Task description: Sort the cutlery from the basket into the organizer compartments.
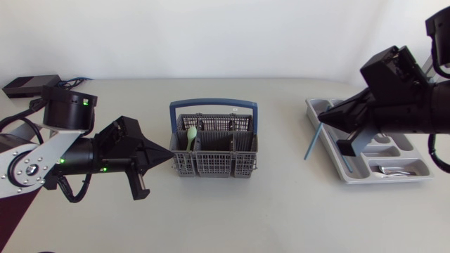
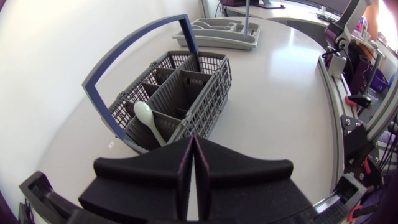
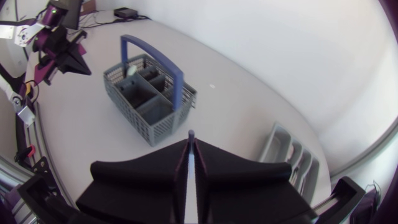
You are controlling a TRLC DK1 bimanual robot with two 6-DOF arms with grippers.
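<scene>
A grey cutlery basket (image 1: 214,156) with a blue handle stands mid-table, and a pale green spoon (image 1: 191,135) sticks up in its left compartment. My left gripper (image 1: 169,151) is shut and empty just left of the basket, pointing at it. In the left wrist view the basket (image 2: 180,87) and the spoon (image 2: 147,116) lie right ahead of the shut left gripper (image 2: 192,142). My right gripper (image 1: 323,118) is shut on a thin blue utensil (image 1: 311,143), which hangs at the left edge of the grey organizer (image 1: 351,174). Its blue tip (image 3: 191,134) shows between the right gripper's (image 3: 191,143) closed fingers.
A metal piece of cutlery (image 1: 391,169) lies in the organizer's front right compartment. A black box (image 1: 28,85) with cables sits at the far left corner of the table. Bare table surface lies between the basket and the organizer.
</scene>
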